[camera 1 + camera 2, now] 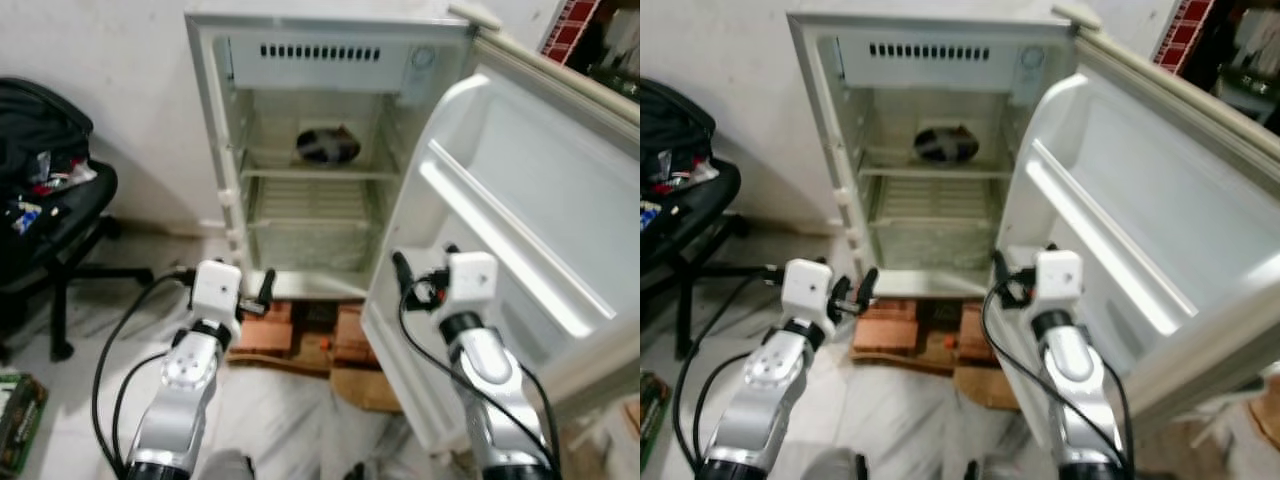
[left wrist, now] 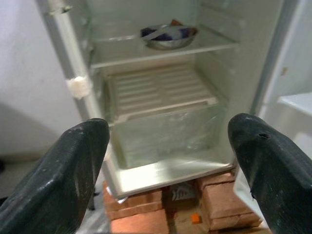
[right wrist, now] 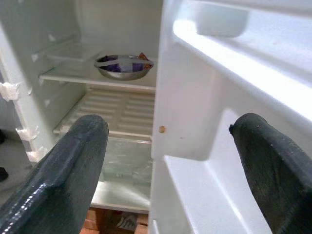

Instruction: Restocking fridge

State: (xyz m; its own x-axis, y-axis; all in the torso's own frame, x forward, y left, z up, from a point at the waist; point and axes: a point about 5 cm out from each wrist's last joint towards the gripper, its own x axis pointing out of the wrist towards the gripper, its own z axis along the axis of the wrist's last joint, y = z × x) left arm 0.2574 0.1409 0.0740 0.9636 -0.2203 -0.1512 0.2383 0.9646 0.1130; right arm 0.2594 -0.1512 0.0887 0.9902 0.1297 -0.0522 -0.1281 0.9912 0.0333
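A small white fridge (image 1: 207,120) stands open, its door (image 1: 530,190) swung out to the right. On its upper shelf sits a metal bowl (image 1: 327,146) holding something dark, and a clear crisper drawer (image 2: 165,131) lies below it. My left gripper (image 2: 165,165) is raised in front of the fridge's lower left edge, open, with nothing between its fingers. My right gripper (image 3: 168,165) hovers at the inner edge of the door beside the door shelves, also open and holding nothing.
The fridge rests on red bricks (image 1: 268,325), with a cardboard piece (image 1: 365,388) on the floor in front. A black office chair (image 1: 60,240) carrying a black bag (image 1: 35,125) stands at the left. A green packet (image 1: 20,420) lies at the lower left.
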